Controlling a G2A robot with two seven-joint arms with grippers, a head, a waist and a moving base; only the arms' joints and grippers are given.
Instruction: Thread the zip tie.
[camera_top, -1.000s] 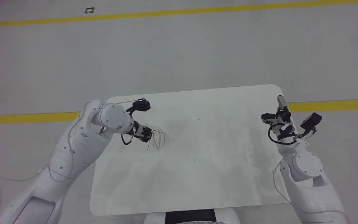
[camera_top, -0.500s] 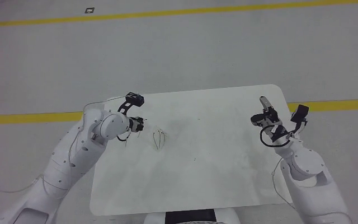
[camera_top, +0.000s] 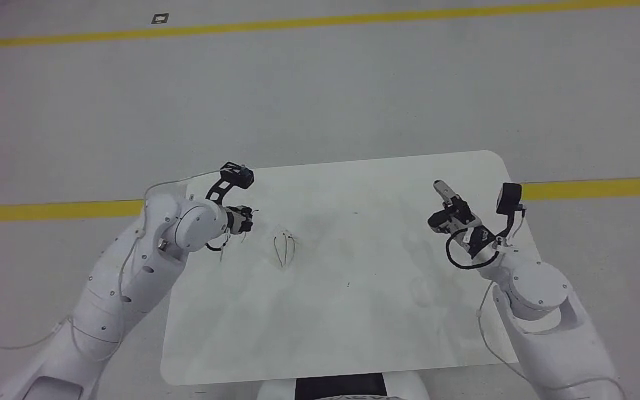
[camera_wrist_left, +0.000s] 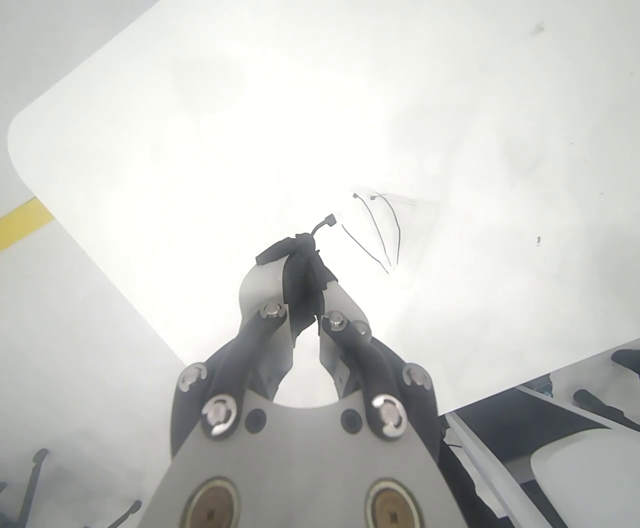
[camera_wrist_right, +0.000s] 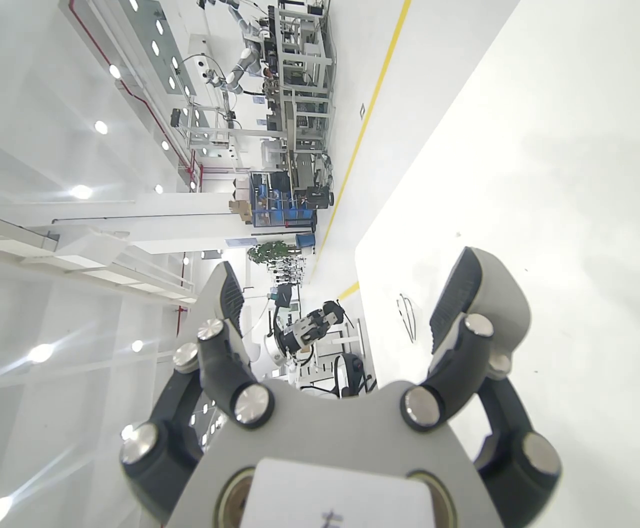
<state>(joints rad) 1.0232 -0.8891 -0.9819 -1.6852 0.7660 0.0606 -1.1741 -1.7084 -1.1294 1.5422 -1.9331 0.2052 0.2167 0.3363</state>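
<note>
Withdrawn from the pile (camera_top: 285, 247), left fingers (camera_wrist_left: 257, 285) pinch one zip tie (camera_wrist_left: 322, 224).

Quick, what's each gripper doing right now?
Left gripper: closed on a thin black plastic zip tie.
Right gripper: open, holding nothing.

Looks like a big robotics lab hall to me: yellow floor lines (camera_top: 300, 21), metal racks (camera_wrist_right: 300, 90) stuffed with gear, another robot arm (camera_wrist_right: 237, 65) way back.
</note>
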